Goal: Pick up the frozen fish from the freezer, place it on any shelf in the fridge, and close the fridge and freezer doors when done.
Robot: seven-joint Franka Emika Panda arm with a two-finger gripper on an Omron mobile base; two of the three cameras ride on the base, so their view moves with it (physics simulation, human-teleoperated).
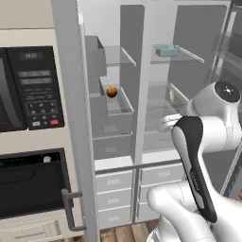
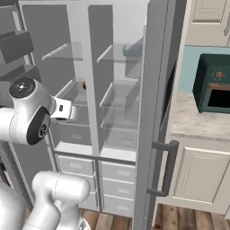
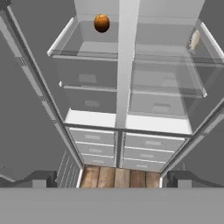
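We see the fish (image 1: pixel 167 49) lying on a lower glass shelf (image 1: pixel 189 57) in the right-hand compartment of the tall grey unit, both of whose doors stand open. In the right base view a dish shows as a pale teal shape (image 2: pixel 132 50) on the upper shelf, partly behind the door (image 2: pixel 152 112) edge. Our end effector (image 3: pixel 112 178) is fully open and holds nothing; its two dark tips (image 3: pixel 40 178) sit wide apart at the bottom of the hand view, facing the lower shelves and drawers. The fish lies well apart from it, higher and to the right. An orange ball (image 1: pixel 111 92) rests on a lower shelf in the left compartment.
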